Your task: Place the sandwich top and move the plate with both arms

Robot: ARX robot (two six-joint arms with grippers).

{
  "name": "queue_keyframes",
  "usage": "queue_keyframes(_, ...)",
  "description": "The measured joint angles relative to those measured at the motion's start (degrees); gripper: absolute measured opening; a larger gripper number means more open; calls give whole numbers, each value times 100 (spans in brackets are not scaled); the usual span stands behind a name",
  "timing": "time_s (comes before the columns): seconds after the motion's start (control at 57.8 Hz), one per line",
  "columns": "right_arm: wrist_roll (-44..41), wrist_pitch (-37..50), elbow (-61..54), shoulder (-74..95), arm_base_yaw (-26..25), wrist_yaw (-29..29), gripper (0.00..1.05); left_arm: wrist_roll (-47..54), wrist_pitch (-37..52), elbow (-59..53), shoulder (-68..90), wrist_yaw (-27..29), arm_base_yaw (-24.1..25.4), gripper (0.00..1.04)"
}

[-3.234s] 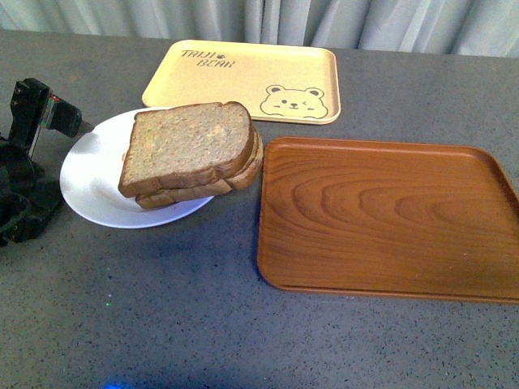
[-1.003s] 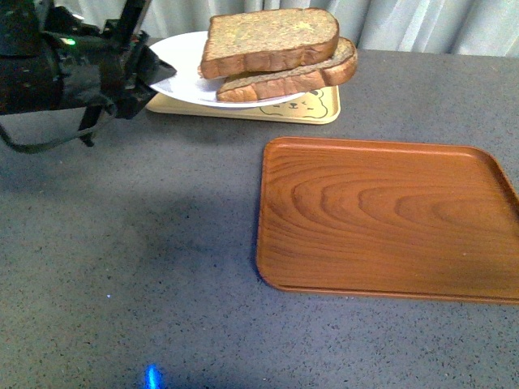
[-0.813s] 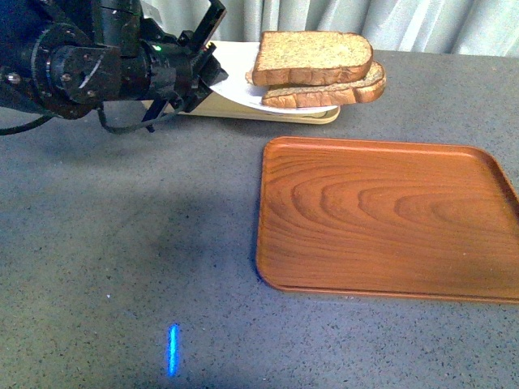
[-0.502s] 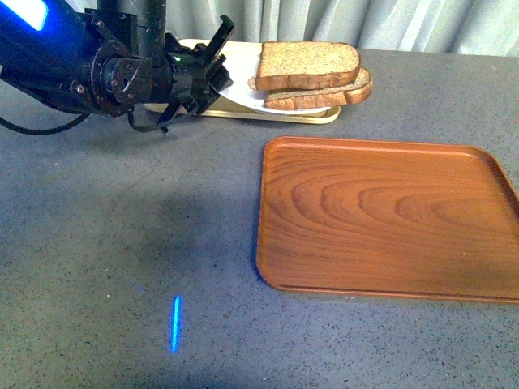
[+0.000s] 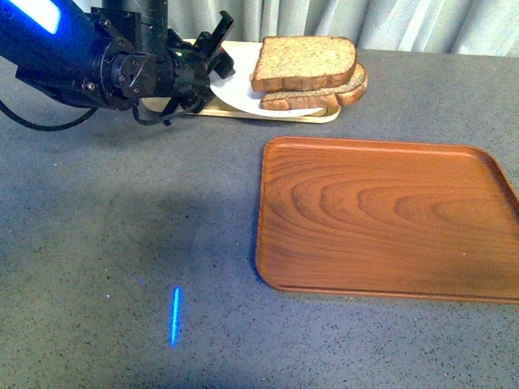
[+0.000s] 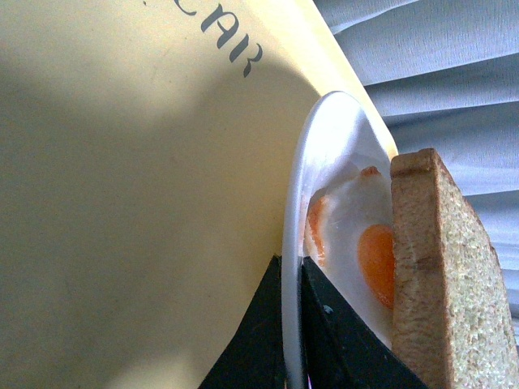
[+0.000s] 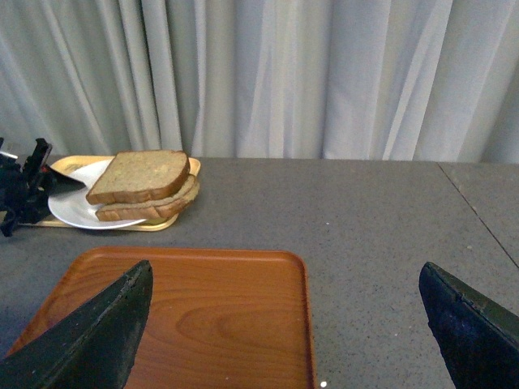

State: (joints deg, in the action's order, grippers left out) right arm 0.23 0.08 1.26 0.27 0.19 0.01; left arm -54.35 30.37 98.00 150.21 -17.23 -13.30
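Plate [image 5: 237, 81] now over yellow tray [image 6: 122, 203] (edge-clamped)

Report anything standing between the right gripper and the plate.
Nothing visible stands in the way. The open right gripper hovers over the wooden tray, which lies flat beneath the path, and bare table runs on to the plate over the yellow tray.

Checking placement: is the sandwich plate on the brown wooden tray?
No, the white plate is over the yellow tray, apart from the wooden tray.
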Motion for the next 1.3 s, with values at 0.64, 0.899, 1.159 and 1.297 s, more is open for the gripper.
queue_keyframes(0.64, 0, 0, 0, 0, 0, -2, 96, -87, 1749, -3550, -2741, -291, 758, 96)
queue_keyframes(0.899, 0, 0, 0, 0, 0, 2, 96, 3926, 3668, -6457, -5077, 2531, 433, 58)
queue_keyframes(1.159, 0, 0, 0, 0, 0, -2, 96, 5224, 3689, -8008, -6404, 2332, 706, 13)
queue_keyframes(1.297, 0, 0, 0, 0, 0, 0, 96, 5324, 3534, -8470, -7090, 2197, 811, 2)
